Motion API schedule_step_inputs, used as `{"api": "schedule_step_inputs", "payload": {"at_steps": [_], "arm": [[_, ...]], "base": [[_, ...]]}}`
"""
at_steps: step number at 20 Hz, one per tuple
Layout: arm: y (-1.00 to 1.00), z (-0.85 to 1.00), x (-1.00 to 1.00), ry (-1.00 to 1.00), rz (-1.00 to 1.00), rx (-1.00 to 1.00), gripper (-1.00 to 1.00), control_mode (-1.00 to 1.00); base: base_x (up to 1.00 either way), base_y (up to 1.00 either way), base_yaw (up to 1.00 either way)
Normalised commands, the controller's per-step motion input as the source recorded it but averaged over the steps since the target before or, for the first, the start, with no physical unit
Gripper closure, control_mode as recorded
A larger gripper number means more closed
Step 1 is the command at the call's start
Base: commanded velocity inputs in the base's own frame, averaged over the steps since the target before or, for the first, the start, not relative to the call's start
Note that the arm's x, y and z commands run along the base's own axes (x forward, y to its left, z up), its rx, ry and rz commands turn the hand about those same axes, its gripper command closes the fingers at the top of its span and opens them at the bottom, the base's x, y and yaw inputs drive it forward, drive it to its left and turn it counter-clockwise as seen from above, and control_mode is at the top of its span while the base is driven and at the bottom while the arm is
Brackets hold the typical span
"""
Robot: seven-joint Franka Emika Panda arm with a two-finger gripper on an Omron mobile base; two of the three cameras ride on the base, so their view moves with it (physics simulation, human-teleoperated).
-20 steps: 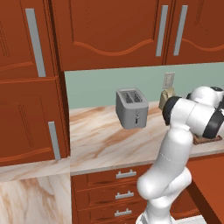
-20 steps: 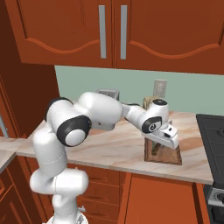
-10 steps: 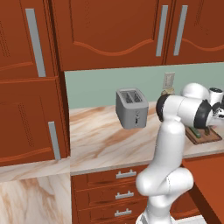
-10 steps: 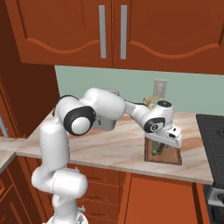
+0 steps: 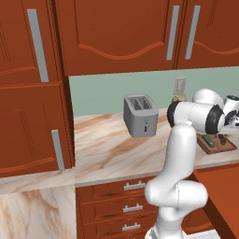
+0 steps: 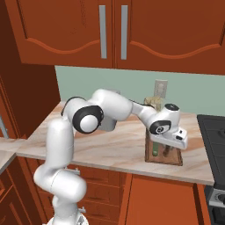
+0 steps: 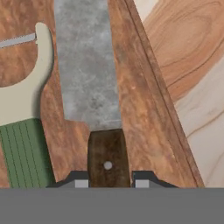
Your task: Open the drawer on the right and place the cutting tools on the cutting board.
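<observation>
The cutting board, dark brown with a raised rim, lies on the counter at the right. The green-handled peeler rests on it, its whitish looped head pointing away. Beside the peeler, the knife stretches its grey blade along the board. My gripper is shut on the knife's dark brown handle, low over the board. I cannot tell whether the blade touches the wood. The drawer juts out below the counter edge at the right.
A grey toaster stands mid-counter by the wall, left of the board. Three narrow drawer fronts with silver pulls sit under the counter. A dark stove top borders the board's right side. Marble counter runs past the board's rim.
The arm's elbow and shoulder links have swung sideways while the hand stayed low at the cutting board. The gripper has stayed shut on the knife handle.
</observation>
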Motion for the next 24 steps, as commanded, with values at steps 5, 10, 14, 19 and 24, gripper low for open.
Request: {"api": "schedule_step_inputs", "payload": {"at_steps": [5,10,14,19,24], "arm": [[-0.01,-0.25,0.08,0.0,0.07,0.0,1.0,-1.0],[0.0,-0.19,0.13,0.0,0.04,0.0,1.0,-1.0],[0.0,-0.14,0.19,0.0,0.02,0.0,-1.0,-1.0],[0.0,-0.01,0.05,0.0,0.0,0.0,-1.0,-1.0],[-0.01,0.21,0.0,0.0,0.0,0.04,-1.0,-1.0]], "base": [[0.0,0.0,0.0],[0.0,0.0,0.0],[0.0,0.0,0.0],[0.0,0.0,0.0],[0.0,0.0,0.0]]}}
